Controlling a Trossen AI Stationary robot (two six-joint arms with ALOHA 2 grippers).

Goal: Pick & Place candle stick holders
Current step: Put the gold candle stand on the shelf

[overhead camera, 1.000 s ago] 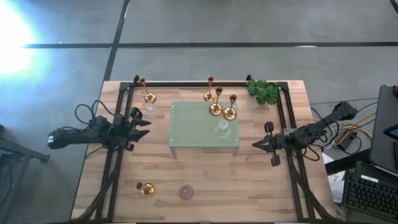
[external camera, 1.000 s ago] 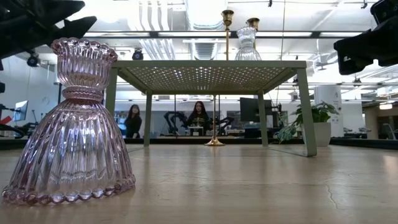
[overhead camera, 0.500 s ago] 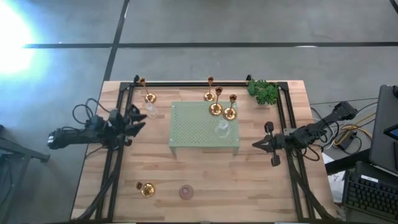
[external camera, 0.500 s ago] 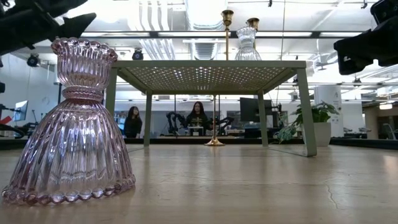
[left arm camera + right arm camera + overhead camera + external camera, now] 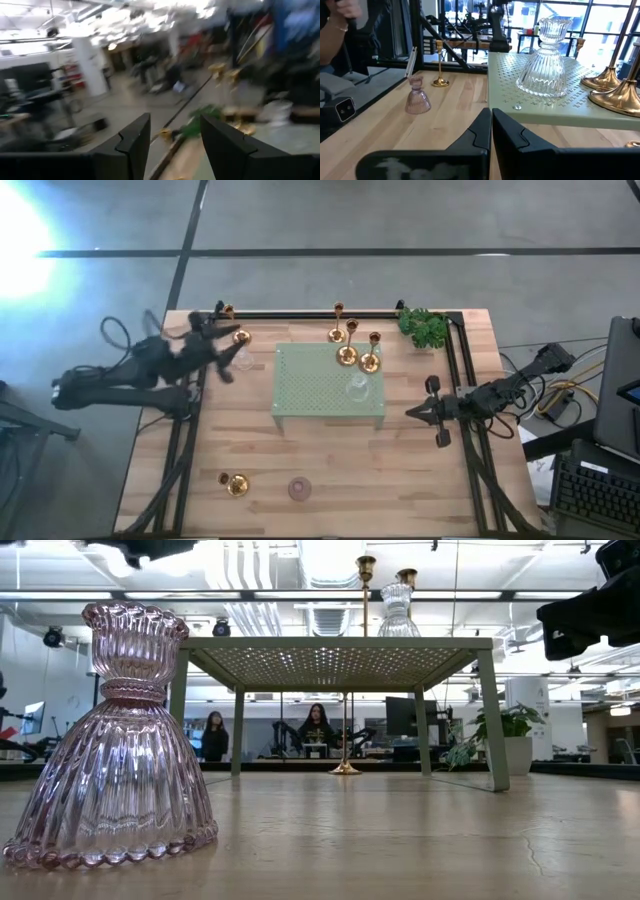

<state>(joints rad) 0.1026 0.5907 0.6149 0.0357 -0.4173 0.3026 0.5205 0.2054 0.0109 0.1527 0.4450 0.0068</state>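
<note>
We are reaching: our left tool (image 5: 228, 352), fingers apart and empty, hangs upper left of the frame beside a clear glass holder (image 5: 243, 359); next, keep rising toward the far edge. Right tool (image 5: 418, 412) rests shut.

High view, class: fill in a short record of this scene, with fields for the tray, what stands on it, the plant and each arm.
tray: pale green perforated tray, mid-table
on tray: clear glass holder, two brass holders
plant: green sprig, far right corner
left gripper: jaws open, empty, near far left corner
right gripper: jaws shut, empty, right of tray
</note>
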